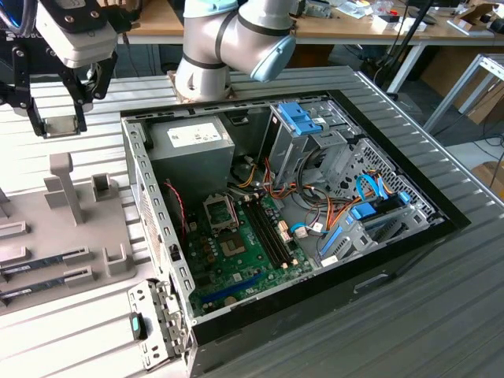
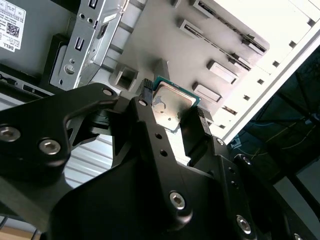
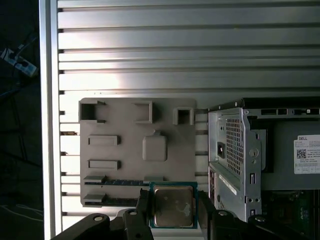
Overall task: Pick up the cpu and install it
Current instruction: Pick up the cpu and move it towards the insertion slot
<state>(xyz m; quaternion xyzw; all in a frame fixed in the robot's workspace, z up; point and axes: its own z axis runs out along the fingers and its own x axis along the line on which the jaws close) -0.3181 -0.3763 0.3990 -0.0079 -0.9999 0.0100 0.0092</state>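
Nearest in the exterior view, the open computer case (image 1: 150,189) lies on its side on the slatted table (image 1: 441,315). Its motherboard (image 1: 244,260) faces up, and the dark socket frame (image 1: 220,211) sits toward the board's far end. I cannot tell whether the frame's lid is raised. At the exterior view's left, just beside the case, is the grey tray (image 1: 47,236), with memory sticks (image 1: 35,266) in its near slots. Farther back and higher, the gripper (image 1: 59,122) hangs clear of the tray, well apart from the case. Its two fingers are clamped on opposite edges of the cpu (image 1: 60,126). In both wrist views the cpu (image 2: 172,105) (image 3: 173,206) lies flat and level between the fingers (image 3: 142,212), metal plate toward the cameras, touching nothing else. From the held chip the socket lies toward the exterior view's right, nearer and lower, past the case's left wall. The chip is square, so what counts is how its edges line up with the frame.
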